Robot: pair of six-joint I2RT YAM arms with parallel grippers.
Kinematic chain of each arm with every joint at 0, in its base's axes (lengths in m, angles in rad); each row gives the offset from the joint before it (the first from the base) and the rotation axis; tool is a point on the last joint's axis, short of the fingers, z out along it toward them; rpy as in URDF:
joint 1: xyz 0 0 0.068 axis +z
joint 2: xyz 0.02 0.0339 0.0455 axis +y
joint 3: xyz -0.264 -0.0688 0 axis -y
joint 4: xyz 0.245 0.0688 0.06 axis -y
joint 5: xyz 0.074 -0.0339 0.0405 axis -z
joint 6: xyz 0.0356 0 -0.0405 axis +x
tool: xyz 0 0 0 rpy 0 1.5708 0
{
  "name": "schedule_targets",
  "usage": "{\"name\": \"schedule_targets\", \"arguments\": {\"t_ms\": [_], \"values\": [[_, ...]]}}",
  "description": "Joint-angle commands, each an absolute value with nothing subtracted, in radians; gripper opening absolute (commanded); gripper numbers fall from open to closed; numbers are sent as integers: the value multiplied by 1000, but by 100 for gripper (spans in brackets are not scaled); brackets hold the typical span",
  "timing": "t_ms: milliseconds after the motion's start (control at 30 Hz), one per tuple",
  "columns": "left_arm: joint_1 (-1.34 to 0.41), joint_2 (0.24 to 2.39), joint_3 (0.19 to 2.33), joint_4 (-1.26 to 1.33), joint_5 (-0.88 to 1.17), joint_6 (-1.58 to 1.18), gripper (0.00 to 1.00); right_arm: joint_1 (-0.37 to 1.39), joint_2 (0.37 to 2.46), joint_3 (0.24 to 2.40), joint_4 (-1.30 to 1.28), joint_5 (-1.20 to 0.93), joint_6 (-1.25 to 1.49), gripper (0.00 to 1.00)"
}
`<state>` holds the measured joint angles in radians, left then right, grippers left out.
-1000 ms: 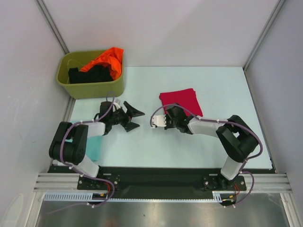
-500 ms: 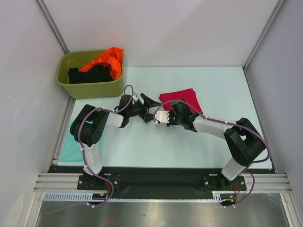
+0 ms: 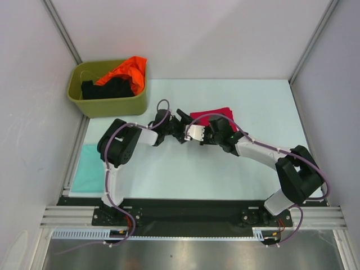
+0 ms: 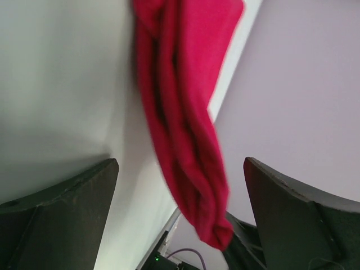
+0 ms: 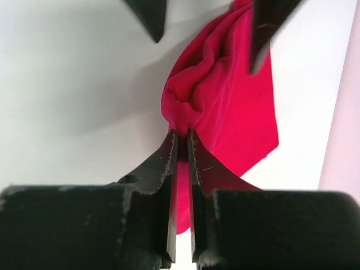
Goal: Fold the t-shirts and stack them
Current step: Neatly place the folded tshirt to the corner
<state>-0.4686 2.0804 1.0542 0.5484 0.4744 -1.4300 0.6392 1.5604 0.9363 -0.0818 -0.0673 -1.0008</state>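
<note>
The crimson-red t-shirt (image 3: pixel 222 114) is lying toward the far middle of the pale table (image 3: pixel 225 169), to the right of the olive-green tub (image 3: pixel 109 105). From above it is showing as a plain, soft, folded rectangle. Up close, its layers are stacking into thick rounded ridges along one edge, and the corner nearest the arms is bunching into wrinkles. The right gripper (image 5: pixel 181 135) is pinching that bunched corner, with its two dark fingers pressing nearly together on a thin fold of the red cloth. The left gripper (image 4: pixel 180 163) is reaching in from the other side with its jaws spread wide and grasping nothing. In its own wrist view the red folded edge is sitting between the two fingers but ahead of them, and whether either finger is touching the cloth cannot be told. Four shirts are showing in all. One is the crimson one on the table. One pale teal t-shirt (image 3: pixel 90 169) is lying flat and folded at the table's near left edge, beside the left arm's base. One orange t-shirt (image 3: pixel 126 68) is spilling over the tub's far rim, and one black t-shirt (image 3: pixel 107 89) is crumpling inside the tub beside it. There is one tub, and two arms are working, each carrying one gripper.
</note>
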Motion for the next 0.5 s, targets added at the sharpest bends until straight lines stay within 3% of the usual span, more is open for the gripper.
{"name": "schedule_targets", "arguments": {"t_ms": [0, 233, 333, 467], "values": [[-483, 2126, 1097, 520, 428, -1422, 99, 637, 1516, 943, -34, -95, -971, 0], [-491, 2192, 1149, 512, 397, -1446, 94, 635, 1499, 943, -20, -109, -956, 0], [-491, 2230, 1180, 554, 393, -1463, 86, 635, 1487, 936, -11, -115, -942, 0], [-488, 2250, 1166, 653, 354, -1474, 67, 637, 1454, 914, -11, -117, -888, 0]]}}
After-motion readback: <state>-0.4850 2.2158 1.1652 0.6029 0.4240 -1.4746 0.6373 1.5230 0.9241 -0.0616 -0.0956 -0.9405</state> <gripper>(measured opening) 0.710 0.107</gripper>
